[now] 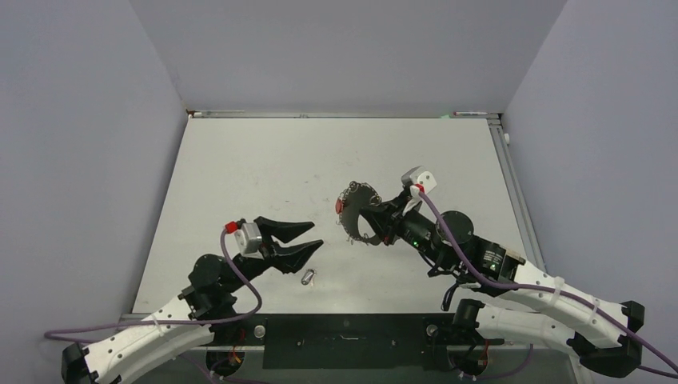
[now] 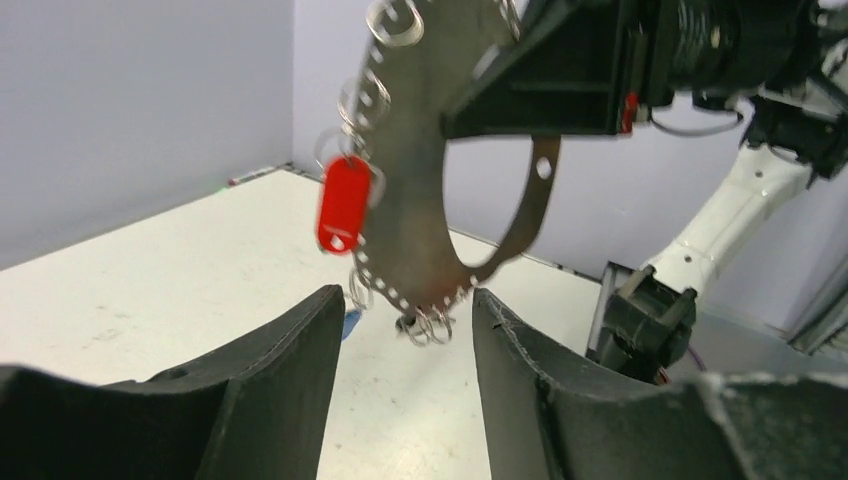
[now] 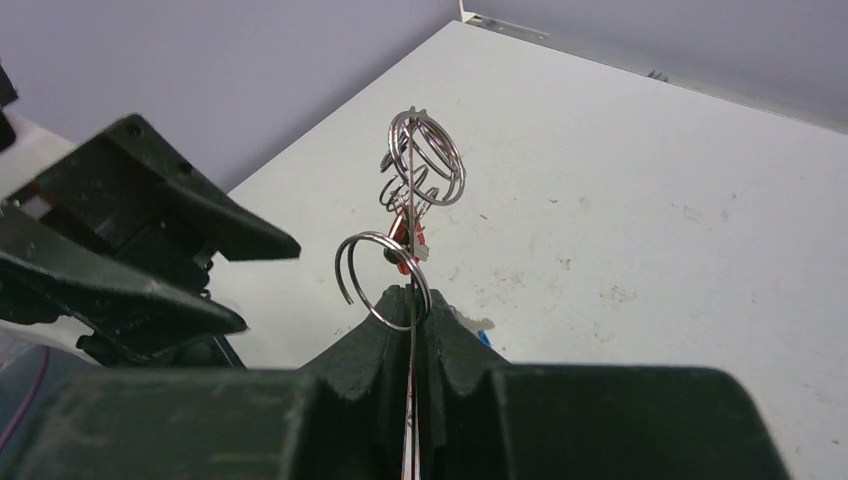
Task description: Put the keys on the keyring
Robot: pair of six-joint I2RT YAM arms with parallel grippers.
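Note:
The keyring (image 1: 358, 210) is a thin silvery ring with small split rings along its rim and a red tag (image 1: 339, 206). My right gripper (image 1: 385, 221) is shut on it and holds it upright above the table. In the right wrist view the ring (image 3: 411, 330) stands edge-on between the shut fingers (image 3: 380, 345). The keys (image 1: 308, 277), a tiny dark loop with silvery bits, lie on the table just below my left gripper (image 1: 316, 234). That gripper is open and empty, pointing at the ring. In the left wrist view the keyring (image 2: 410, 200) and red tag (image 2: 343, 203) hang beyond the open gripper (image 2: 405, 325).
The white table (image 1: 264, 168) is walled by grey panels on three sides. A blue tag (image 3: 481, 336) shows beside the right fingers. The left gripper (image 3: 150, 250) sits at the left of the right wrist view.

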